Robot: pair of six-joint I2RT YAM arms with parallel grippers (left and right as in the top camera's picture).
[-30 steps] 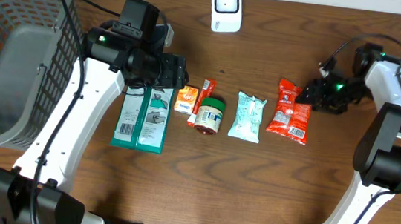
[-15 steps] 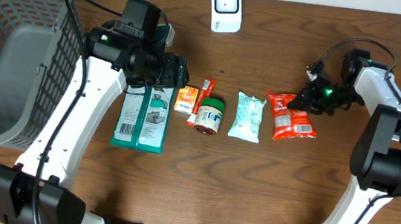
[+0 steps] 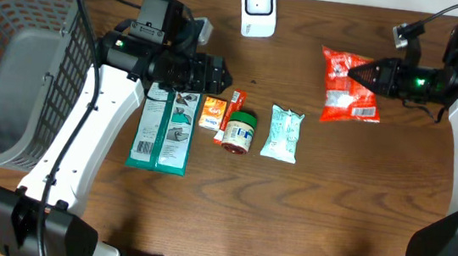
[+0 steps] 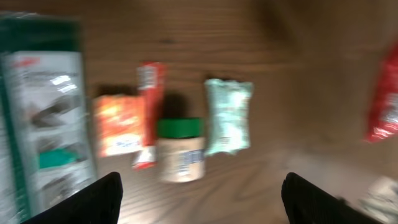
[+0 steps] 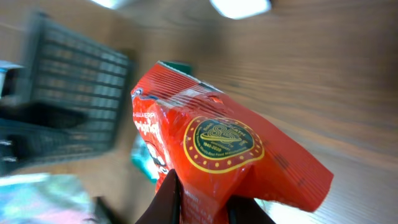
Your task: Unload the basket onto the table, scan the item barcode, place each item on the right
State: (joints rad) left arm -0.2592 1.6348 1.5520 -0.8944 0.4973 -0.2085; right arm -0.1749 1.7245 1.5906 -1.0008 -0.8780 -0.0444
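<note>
My right gripper (image 3: 364,74) is shut on one edge of a red snack packet (image 3: 349,88) and holds it off the table at the back right. The right wrist view shows the packet (image 5: 227,146) crumpled between my dark fingers (image 5: 171,196), its gold seal facing the camera. A barcode shows on it in the overhead view. A white scanner (image 3: 259,8) stands at the back middle, left of the packet. My left gripper (image 3: 220,76) is open with nothing in it, hovering over the row of small items; its fingertips (image 4: 96,199) frame the jar and the pale green pouch in the blurred left wrist view.
On the table lie a flat green-and-white packet (image 3: 163,130), an orange packet (image 3: 212,112), a red sachet (image 3: 233,110), a green-lidded jar (image 3: 239,132) and a pale green pouch (image 3: 283,134). A dark mesh basket (image 3: 15,54) fills the left side.
My right gripper closed on the red packet, picked it up off the table and carried it back. The left gripper shifted slightly right.
</note>
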